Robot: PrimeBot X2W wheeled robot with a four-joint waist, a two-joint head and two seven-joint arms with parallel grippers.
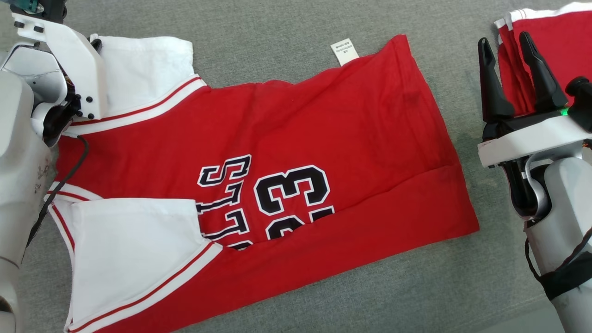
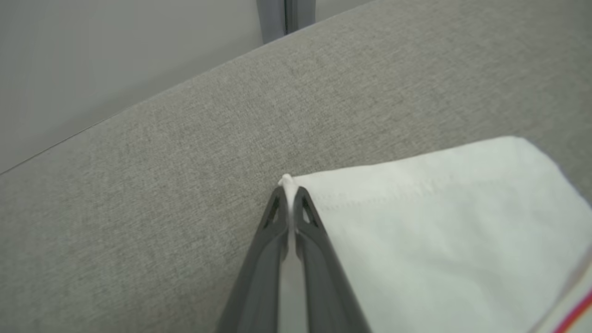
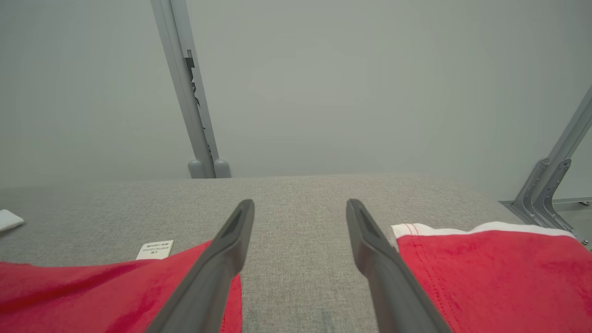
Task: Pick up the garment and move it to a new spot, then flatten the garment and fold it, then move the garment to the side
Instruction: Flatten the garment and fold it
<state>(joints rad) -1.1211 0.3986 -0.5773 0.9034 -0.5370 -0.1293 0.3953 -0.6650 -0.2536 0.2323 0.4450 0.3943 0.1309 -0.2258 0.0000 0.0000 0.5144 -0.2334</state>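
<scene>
The red shirt (image 1: 296, 152) is laid flat on the grey cloth-covered table (image 1: 277, 27), across the middle and lower left of the head view. Black-and-white lettering and the number 23 are printed on it, partly covered by a fold along the lower edge. The lower sleeve (image 1: 134, 245), white with red stripes, is folded inward over the red body at the lower left. The upper sleeve (image 1: 148, 64), also white, is spread at the upper left. A small white label (image 1: 344, 51) sticks out from the shirt's upper edge at the top centre.

In the left wrist view the left gripper (image 2: 289, 192) is seen pinched almost closed on the corner of the upper sleeve, with a small tuft of white cloth showing between the fingertips and just past them. The rest of that sleeve is spread toward the right and lower right of that view, on the table.

The right gripper (image 1: 504, 39) is seen at the right edge of the head view, its 2 fingers spread wide with nothing between them. It is kept apart from the shirt, whose hem lies to its left across a strip of bare table. A second red garment (image 1: 555, 37) with white trim is seen at the upper right, just beside those fingers.
</scene>
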